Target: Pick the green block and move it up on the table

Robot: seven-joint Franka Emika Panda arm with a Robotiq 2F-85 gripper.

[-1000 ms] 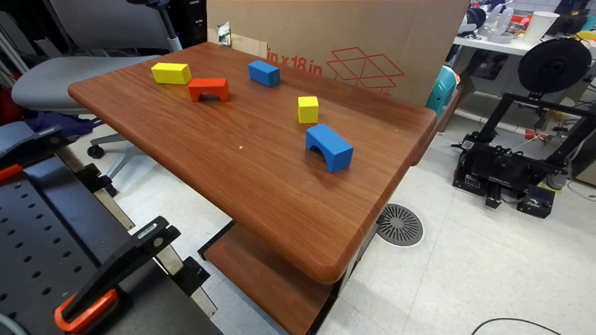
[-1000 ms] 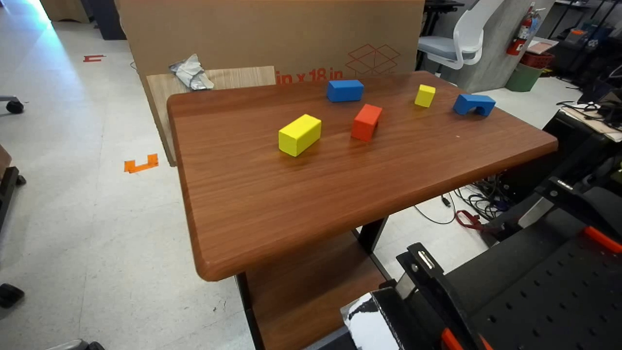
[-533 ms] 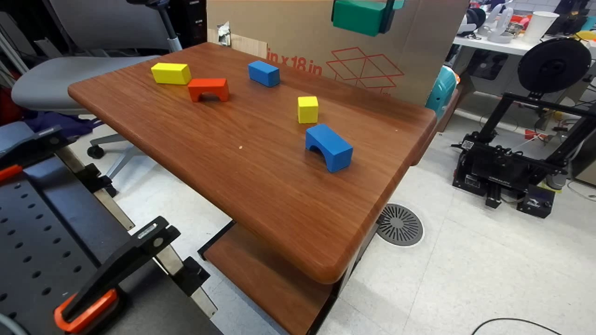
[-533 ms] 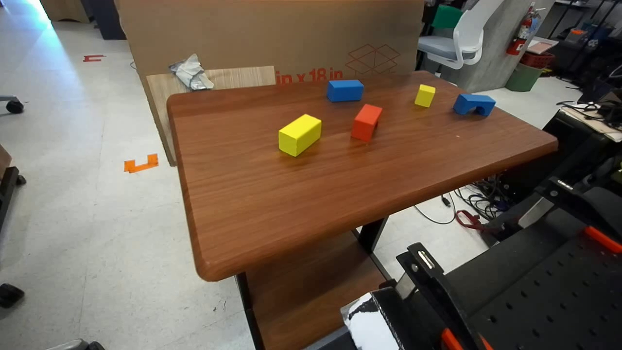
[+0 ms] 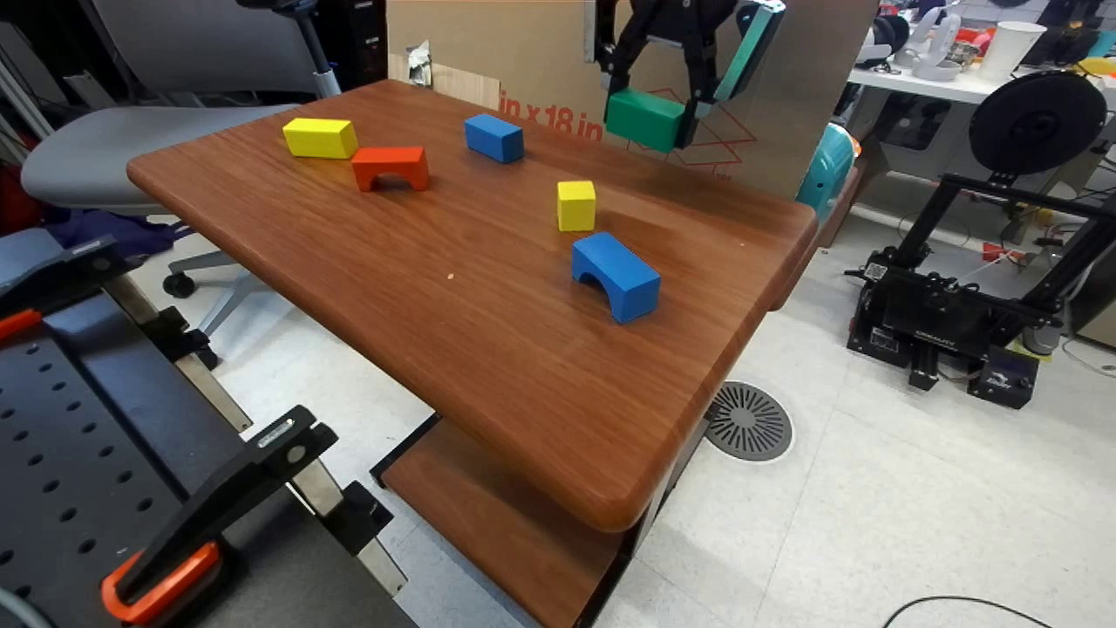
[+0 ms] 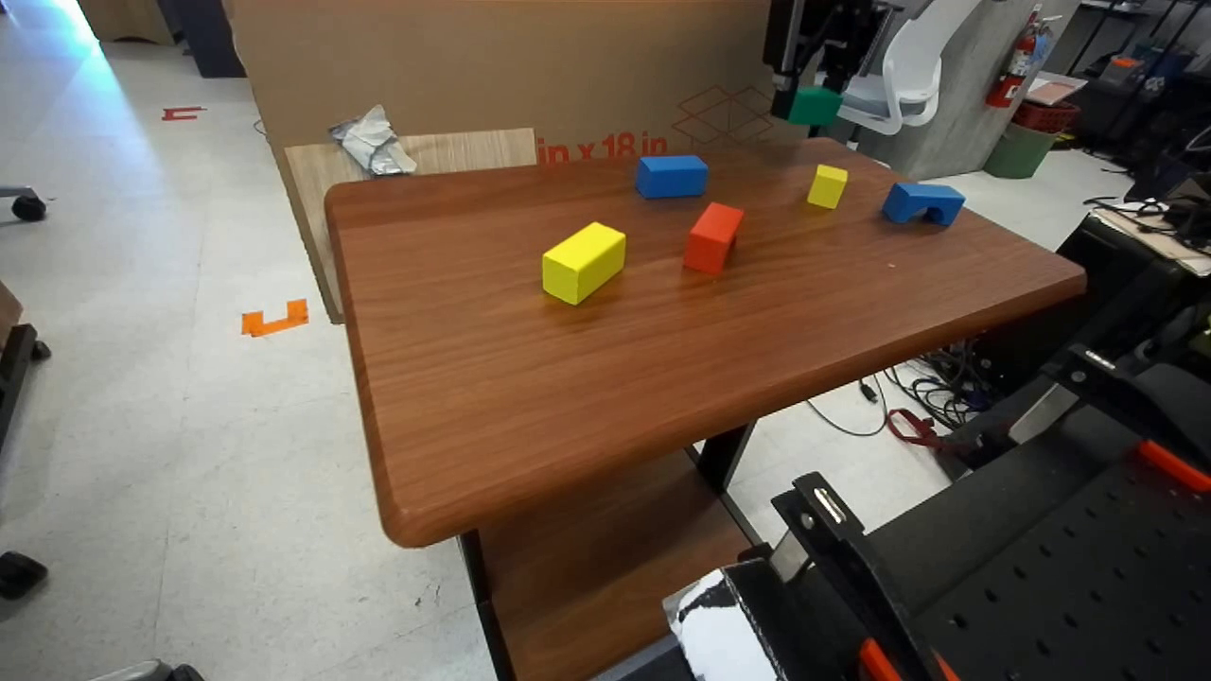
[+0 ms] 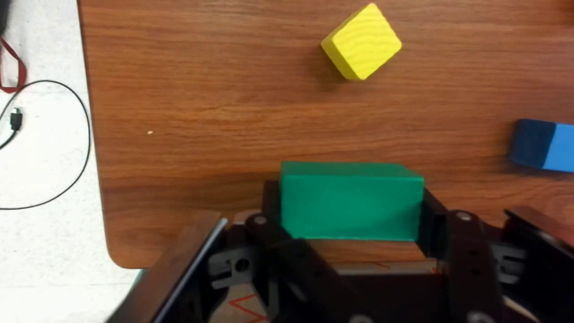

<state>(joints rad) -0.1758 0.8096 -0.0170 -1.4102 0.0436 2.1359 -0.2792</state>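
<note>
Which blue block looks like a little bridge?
The blue block nearer the small yellow block: it has an arch cut out underneath. The other blue block, nearer the cardboard, shows no arch.

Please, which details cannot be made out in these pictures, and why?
Wrist view: both ends of the green block, covered by the gripper.
Wrist view: the rest of a blue block, cut off by the right edge.
Both exterior views: the arm above the gripper, cut off by the top edge.
Both exterior views: the start of the print on the cardboard box behind the pale board.
</note>
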